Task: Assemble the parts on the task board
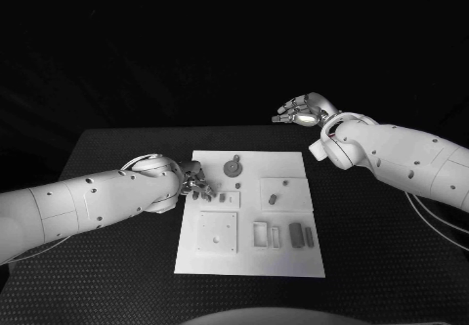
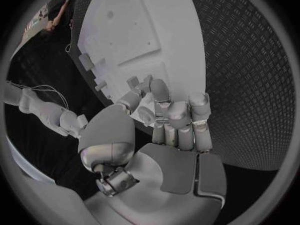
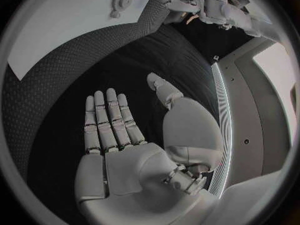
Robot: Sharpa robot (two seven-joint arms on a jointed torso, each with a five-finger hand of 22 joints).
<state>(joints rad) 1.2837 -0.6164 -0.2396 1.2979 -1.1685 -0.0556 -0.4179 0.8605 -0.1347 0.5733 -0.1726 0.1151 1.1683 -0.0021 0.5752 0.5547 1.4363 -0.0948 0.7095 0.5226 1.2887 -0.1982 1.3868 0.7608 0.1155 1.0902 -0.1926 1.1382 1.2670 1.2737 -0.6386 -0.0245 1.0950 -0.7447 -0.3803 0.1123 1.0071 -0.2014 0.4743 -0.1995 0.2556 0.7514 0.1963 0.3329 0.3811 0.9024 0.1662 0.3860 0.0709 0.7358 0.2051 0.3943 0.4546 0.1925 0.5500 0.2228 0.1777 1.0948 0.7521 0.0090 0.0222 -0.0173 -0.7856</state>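
The white task board (image 1: 249, 261) lies in the middle of the table. On it are a grey gear (image 1: 234, 167), a square plate (image 1: 217, 232), a plate with a peg (image 1: 284, 191), a frame (image 1: 262, 235) and two bars (image 1: 302, 235). My left hand (image 1: 196, 184) is at the board's left edge with its fingers curled in. In the left wrist view its thumb and fingertips (image 2: 156, 92) meet low over the board (image 2: 144, 30), pinching what looks like a small grey part (image 1: 208, 197). My right hand (image 1: 303, 110) is raised beyond the table's back edge, fingers (image 3: 109, 120) slightly curled and close together, holding nothing.
The black ribbed table (image 1: 117, 156) surrounds the board on all sides. A small plate with a short part (image 1: 228, 198) sits just right of my left hand. In the right wrist view the board (image 3: 62, 25) and gear (image 3: 120, 0) lie far from the right hand.
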